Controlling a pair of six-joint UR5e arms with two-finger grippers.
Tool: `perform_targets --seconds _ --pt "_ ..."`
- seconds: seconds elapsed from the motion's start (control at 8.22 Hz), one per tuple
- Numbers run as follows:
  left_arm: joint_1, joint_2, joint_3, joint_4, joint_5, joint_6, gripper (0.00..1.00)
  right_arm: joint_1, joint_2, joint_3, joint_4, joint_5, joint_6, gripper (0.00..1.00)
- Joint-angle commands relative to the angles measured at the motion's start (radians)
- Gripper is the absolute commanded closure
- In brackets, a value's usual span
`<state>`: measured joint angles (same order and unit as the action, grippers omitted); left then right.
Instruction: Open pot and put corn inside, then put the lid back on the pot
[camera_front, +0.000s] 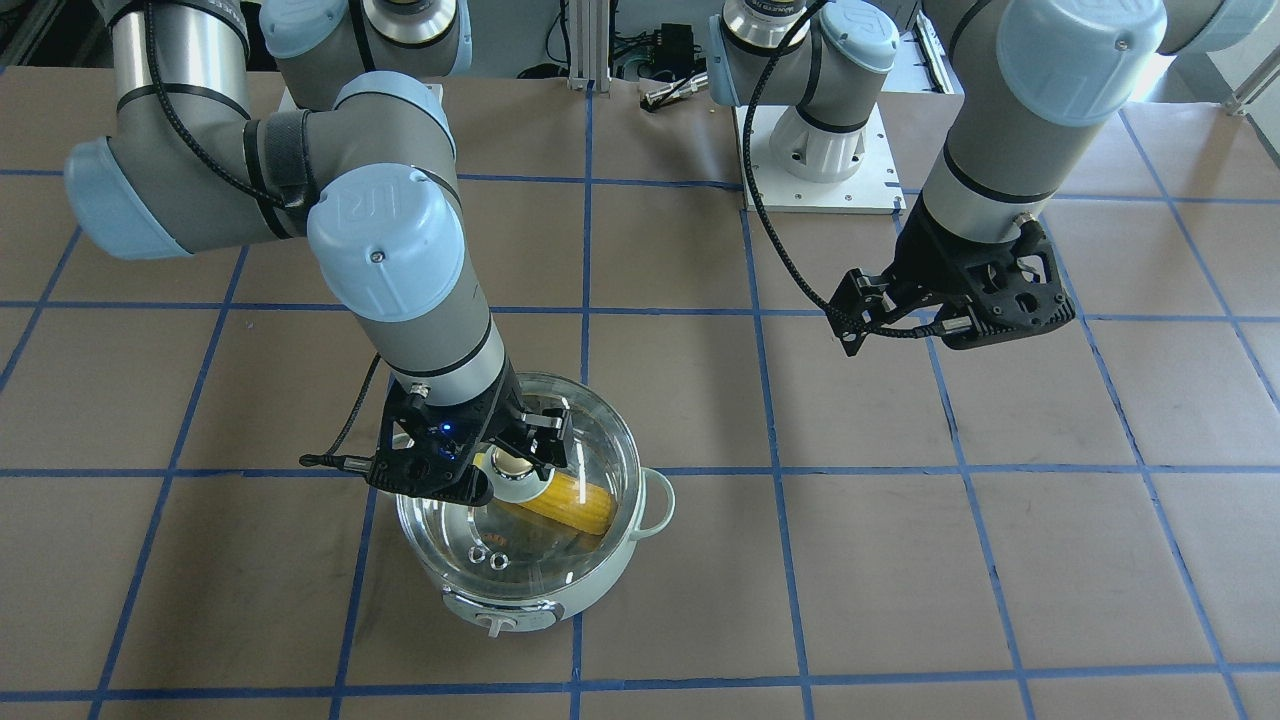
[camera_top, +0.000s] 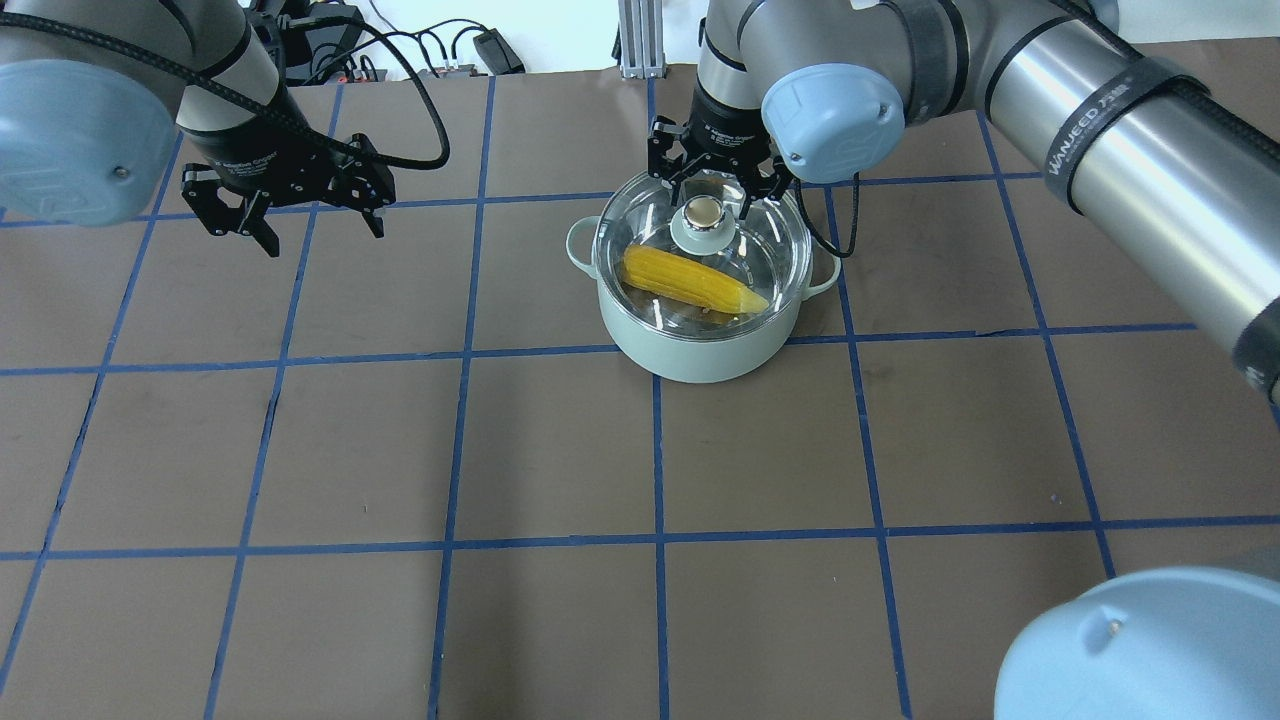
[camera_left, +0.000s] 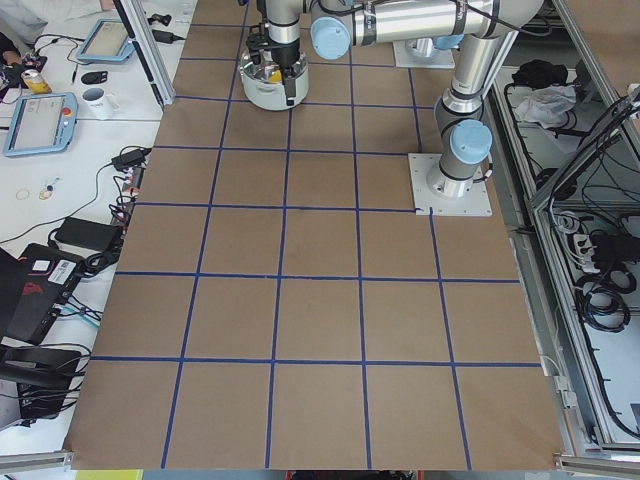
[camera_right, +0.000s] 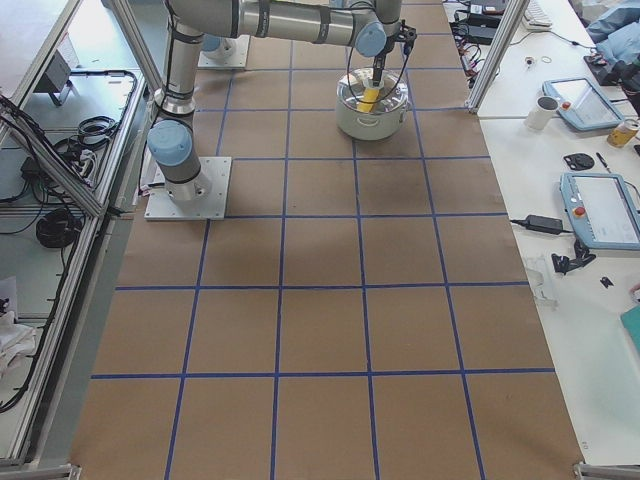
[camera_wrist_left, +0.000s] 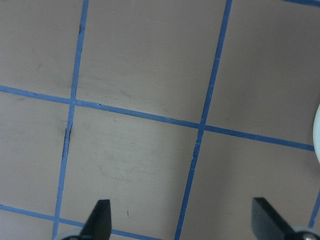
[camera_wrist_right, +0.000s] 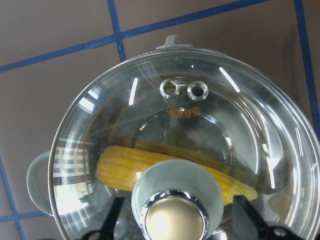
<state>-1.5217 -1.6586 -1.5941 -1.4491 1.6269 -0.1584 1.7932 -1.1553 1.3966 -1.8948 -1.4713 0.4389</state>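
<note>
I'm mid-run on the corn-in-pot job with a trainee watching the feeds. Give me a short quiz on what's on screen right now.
1. True or false: the corn lies on the table beside the pot.
2. What stands between the right gripper's open fingers? A) the knob of the lid B) a pot handle C) the dial
3. Which gripper hangs open over bare table, away from the pot?

Key:
1. False: it lies inside the pot, under the glass lid.
2. A: the fingers flank the knob without touching it.
3. The left gripper.
</note>
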Motion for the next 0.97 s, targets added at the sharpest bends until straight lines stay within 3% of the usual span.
perform_targets --seconds 0.0,0.36,0.61,0.85 --pt "0.000 0.000 0.000 0.003 -0.001 -0.003 0.00 -0.008 -0.067 -0.011 0.019 -0.015 -0.087 0.04" --pt "0.000 0.022 0.009 0.003 -0.007 -0.006 0.00 -0.095 -0.249 -0.008 0.204 -0.127 -0.383 0.00" --pt "0.000 0.033 0.009 0.001 -0.015 -0.006 0.00 -0.190 -0.371 0.005 0.325 -0.129 -0.594 0.00" --pt "-0.002 0.039 0.010 0.001 -0.010 -0.004 0.00 -0.256 -0.394 0.015 0.365 -0.115 -0.643 0.00"
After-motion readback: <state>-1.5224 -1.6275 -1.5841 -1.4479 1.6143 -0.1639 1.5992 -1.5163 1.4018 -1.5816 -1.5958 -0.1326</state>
